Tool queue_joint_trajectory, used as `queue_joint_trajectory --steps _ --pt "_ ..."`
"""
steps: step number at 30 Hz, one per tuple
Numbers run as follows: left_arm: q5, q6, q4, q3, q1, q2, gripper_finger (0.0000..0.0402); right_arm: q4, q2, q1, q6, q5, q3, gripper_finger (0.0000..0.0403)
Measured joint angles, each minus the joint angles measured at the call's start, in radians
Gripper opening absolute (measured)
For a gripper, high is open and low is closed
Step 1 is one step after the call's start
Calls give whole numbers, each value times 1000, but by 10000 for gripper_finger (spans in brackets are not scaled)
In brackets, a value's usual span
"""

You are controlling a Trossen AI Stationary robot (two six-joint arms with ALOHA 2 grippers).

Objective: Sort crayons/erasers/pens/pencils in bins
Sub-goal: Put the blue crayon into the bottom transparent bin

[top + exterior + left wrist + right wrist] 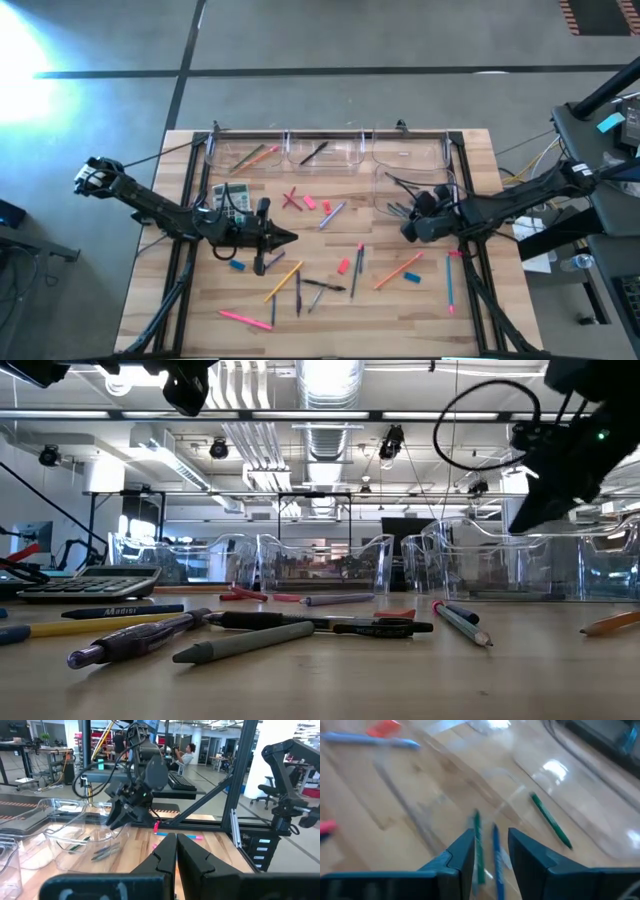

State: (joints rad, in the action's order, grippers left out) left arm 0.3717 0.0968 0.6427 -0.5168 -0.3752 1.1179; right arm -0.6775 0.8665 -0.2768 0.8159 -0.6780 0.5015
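Seen from above, a wooden table (200,300) is sitting inside a black metal frame, with grey floor showing beyond every edge.

At the left, the left arm is reaching in from off the table's left edge, and the left gripper (290,237) is hovering over the middle-left of the board with its fingers pressed together, holding nothing. A grey calculator (230,196) is lying just behind that arm.

Along the far edge, three clear bins (248,153) are standing side by side: the left one is holding orange and green pencils (258,155), the middle one a dark pen (314,152), and the third one's contents cannot be made out. A fourth bin (385,180) is sitting in front of the third, toward the right.

In the middle, loose things are lying scattered — pink erasers (309,203), a blue eraser (237,265), an orange pencil (283,281) and dark pens (324,286). The near strip of board at the left and right corners is bare, giving free room.

At the right, the right arm is coming in over the right edge. The right gripper (491,845) is hanging just above the fourth bin, its fingers a narrow way apart — in the right wrist view a green stick (478,845) and a blue stick (496,855) are showing in the gap, blurred, and whether they are gripped cannot be told. Another green stick (550,820) is lying in the bin beyond. A blue stick (449,283) is lying near the right edge.
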Motion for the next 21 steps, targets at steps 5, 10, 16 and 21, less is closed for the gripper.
queue_joint_trajectory --steps 5,10,16,21 --pt "0 0 -5 1 0 8 0 112 0 -2 -141 12 60 111" --pt "0 0 -26 2 0 8 0 330 10 -22 -274 67 76 102" --pt "0 1 -33 6 0 8 0 503 54 -103 -367 106 74 87" --pt "0 1 -32 8 0 8 0 573 114 -185 -372 103 73 79"
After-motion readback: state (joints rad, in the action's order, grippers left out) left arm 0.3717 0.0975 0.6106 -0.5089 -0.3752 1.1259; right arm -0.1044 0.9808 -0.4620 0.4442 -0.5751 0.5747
